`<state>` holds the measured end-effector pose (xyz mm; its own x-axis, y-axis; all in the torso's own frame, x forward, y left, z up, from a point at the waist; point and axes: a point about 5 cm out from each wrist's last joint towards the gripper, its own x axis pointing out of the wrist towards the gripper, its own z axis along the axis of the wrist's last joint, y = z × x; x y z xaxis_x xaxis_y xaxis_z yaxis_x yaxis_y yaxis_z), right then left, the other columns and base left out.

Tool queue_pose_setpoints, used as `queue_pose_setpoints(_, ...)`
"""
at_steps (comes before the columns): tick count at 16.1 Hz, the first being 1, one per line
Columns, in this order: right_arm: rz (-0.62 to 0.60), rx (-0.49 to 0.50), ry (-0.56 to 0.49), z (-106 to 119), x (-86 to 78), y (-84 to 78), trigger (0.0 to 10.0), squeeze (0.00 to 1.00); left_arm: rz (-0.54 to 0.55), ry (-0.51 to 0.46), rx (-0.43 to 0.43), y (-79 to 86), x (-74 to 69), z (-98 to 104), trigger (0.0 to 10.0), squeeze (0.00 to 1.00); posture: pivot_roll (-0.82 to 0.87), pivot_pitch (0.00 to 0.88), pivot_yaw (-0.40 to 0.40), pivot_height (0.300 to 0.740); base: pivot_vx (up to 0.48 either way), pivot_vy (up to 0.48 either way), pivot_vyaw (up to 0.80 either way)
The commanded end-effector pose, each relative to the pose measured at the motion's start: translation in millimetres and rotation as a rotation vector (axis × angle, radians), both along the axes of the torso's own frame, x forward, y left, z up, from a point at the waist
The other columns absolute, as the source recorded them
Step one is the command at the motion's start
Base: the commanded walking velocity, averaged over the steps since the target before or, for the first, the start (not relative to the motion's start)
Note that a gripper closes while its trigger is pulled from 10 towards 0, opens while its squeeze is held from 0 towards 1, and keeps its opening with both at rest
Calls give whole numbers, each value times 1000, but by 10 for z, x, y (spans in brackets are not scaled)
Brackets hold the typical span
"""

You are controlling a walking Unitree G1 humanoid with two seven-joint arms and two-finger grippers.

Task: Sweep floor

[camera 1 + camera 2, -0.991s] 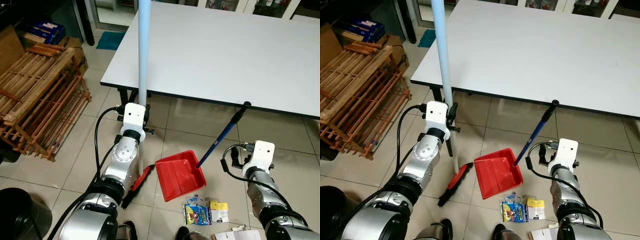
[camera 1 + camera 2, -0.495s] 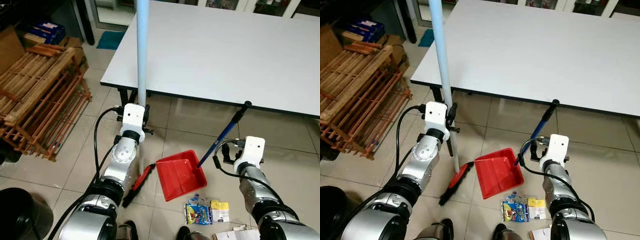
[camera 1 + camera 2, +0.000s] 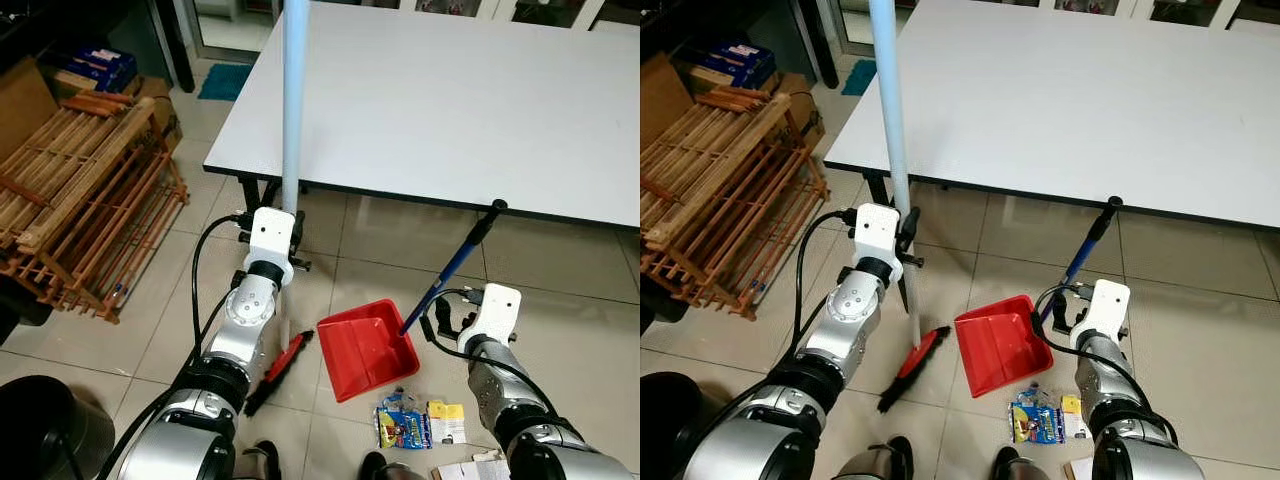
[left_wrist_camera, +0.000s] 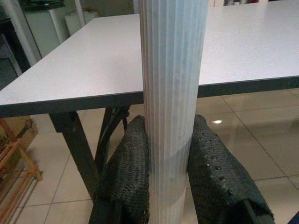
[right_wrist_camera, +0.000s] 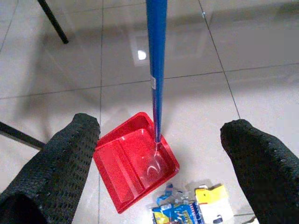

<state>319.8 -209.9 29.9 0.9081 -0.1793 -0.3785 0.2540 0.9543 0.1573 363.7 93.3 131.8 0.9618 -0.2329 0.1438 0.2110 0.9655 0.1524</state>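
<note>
Red dustpan (image 3: 365,348) lies bare — wrappers (image 3: 403,426) just beside it on tiles.

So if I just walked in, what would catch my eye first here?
Probably the bright red dustpan on the tiled floor, with its blue handle slanting up just ahead of the open right claw. Next, the pale blue broom pole clamped upright in the left claw, and the colourful wrappers lying just beside the dustpan.
</note>
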Motion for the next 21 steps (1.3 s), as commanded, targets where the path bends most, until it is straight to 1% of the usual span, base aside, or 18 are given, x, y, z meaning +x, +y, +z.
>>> queue_pose_setpoints(1,-23,24,27,-50,-36,-13,10000,0,-30,-33,7,-62,19,92,10000,0,59,168,23,740,0,0,0)
queue_pose_setpoints(3,-19,46,80,-112,-68,5,10000,0,-35,-30,7,-69,24,95,10000,0,58,163,23,740,0,0,0)
queue_pose_setpoints(4,-19,52,117,-160,-99,16,10000,961,-37,-29,9,-73,26,97,10000,0,60,162,22,740,0,0,0)
queue_pose_setpoints(5,-14,58,138,-187,-117,27,10000,1000,-38,-28,11,-74,28,98,10000,0,59,162,21,740,0,0,0)
queue_pose_setpoints(6,-12,58,133,-185,-115,31,10000,1000,-38,-28,11,-74,30,101,10000,0,63,163,19,740,0,0,0)
queue_pose_setpoints(7,-31,45,94,-143,-93,13,10000,1000,-35,-30,10,-72,30,104,10000,0,62,166,19,740,0,0,0)
queue_pose_setpoints(8,-29,21,34,-65,-46,1,10000,0,-31,-33,6,-64,29,107,10000,0,65,171,18,740,0,0,0)
queue_pose_setpoints(9,-17,2,-7,-6,-9,1,10000,0,-27,-35,4,-56,29,110,10000,0,65,171,18,740,0,0,0)
queue_pose_setpoints(10,-4,-1,-74,90,50,9,10000,0,-21,-38,2,-39,29,111,10000,0,69,178,18,740,0,0,0)
queue_pose_setpoints(15,-20,2,-163,208,103,-21,10000,0,-11,-46,-2,1,29,123,10000,0,83,192,28,740,0,0,0)
queue_pose_setpoints(16,-24,-14,-214,250,105,-29,10000,0,-9,-51,1,35,22,122,10000,0,90,199,43,740,0,0,0)
queue_pose_setpoints(19,-42,-4,-207,194,64,-7,10000,0,-15,-55,13,75,9,119,10000,0,102,213,66,740,0,0,0)
queue_pose_setpoints(21,-36,-11,-225,182,47,46,10000,0,-26,-62,19,97,-12,121,10000,0,111,226,103,740,0,0,0)
